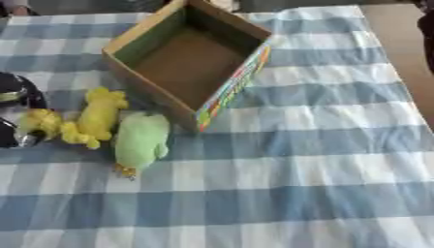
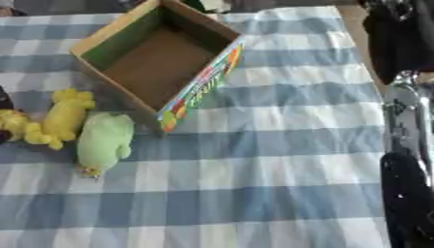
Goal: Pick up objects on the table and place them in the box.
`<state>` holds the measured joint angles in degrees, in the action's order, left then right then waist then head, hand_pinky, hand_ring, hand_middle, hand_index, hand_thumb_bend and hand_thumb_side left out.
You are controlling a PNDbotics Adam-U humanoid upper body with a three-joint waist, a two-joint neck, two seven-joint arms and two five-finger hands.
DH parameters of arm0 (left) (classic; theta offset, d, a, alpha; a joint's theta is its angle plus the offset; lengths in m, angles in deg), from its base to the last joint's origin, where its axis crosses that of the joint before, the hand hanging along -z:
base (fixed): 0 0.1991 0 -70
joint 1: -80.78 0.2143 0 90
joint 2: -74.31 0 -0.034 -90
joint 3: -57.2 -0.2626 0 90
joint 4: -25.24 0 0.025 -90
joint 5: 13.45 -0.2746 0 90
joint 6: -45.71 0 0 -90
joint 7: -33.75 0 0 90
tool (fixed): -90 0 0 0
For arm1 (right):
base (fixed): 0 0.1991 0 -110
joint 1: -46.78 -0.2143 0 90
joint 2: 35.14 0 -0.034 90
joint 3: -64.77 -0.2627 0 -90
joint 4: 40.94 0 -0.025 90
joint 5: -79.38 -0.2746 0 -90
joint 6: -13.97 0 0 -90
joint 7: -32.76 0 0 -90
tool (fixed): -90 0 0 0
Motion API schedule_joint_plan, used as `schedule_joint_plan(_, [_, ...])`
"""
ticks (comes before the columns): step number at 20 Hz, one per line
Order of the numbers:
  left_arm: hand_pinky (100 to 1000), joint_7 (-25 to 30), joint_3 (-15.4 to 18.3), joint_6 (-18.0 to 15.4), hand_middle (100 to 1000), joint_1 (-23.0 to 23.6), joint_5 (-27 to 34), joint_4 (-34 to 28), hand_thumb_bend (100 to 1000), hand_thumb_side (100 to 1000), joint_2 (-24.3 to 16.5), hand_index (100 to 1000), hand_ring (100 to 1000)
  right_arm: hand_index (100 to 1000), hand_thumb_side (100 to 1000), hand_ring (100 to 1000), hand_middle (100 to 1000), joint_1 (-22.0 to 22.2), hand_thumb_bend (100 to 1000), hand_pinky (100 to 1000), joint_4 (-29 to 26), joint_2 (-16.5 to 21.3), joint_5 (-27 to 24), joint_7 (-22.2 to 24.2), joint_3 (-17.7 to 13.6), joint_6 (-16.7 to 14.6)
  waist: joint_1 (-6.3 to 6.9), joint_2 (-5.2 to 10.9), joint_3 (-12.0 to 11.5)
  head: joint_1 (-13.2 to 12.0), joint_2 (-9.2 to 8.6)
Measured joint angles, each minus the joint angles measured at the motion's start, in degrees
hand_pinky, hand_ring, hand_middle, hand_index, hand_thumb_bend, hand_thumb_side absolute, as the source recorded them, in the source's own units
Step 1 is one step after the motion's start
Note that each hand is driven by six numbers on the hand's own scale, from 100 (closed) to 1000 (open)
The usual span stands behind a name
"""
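An open cardboard box (image 1: 182, 60) with a colourful printed side stands at the upper middle of the table, and its inside shows nothing. Left of it lie a long yellow plush toy (image 1: 98, 116) and a green plush toy (image 1: 140, 140), side by side. A small yellow plush toy (image 1: 38, 123) lies at the far left, right against my left hand (image 1: 15, 97), which shows only partly at the picture's edge. My right arm runs up the right edge of the right eye view, with the dark right hand (image 2: 390, 43) at the top, away from the toys.
A blue and white checked cloth (image 1: 297, 169) covers the table. The table's bare right edge (image 1: 407, 53) shows beyond the cloth. The box's near corner stands close to the green toy.
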<state>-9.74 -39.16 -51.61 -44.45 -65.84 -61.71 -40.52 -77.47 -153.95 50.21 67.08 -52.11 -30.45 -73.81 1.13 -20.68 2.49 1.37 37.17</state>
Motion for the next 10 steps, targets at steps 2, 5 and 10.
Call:
schedule_joint_plan(2, [534, -0.3, -0.1, -0.1, 566, 0.0, 0.2, 0.2, 217, 226, 0.0, 636, 658, 822, 499, 797, 497, 0.0, 100, 823, 0.0, 0.0, 0.0, 0.0, -0.1, 0.0, -0.01, 0.00, 0.0, 0.0, 0.00])
schedule_joint_plan(5, [512, -1.2, -0.2, 0.1, 538, 0.0, 0.5, 0.1, 133, 214, 0.1, 617, 628, 822, 498, 797, 497, 0.0, 100, 824, 0.0, 0.0, 0.0, -0.2, -0.1, 0.2, -0.04, 0.00, 0.0, 0.0, 0.00])
schedule_joint_plan(10, [461, -2.4, -0.1, 0.6, 497, -0.1, 2.6, -0.9, 100, 210, 0.5, 592, 577, 822, 498, 797, 497, 0.1, 100, 823, 0.1, 0.0, 0.0, -0.2, -0.1, 0.2, -0.04, 0.00, 0.0, 0.0, 0.00])
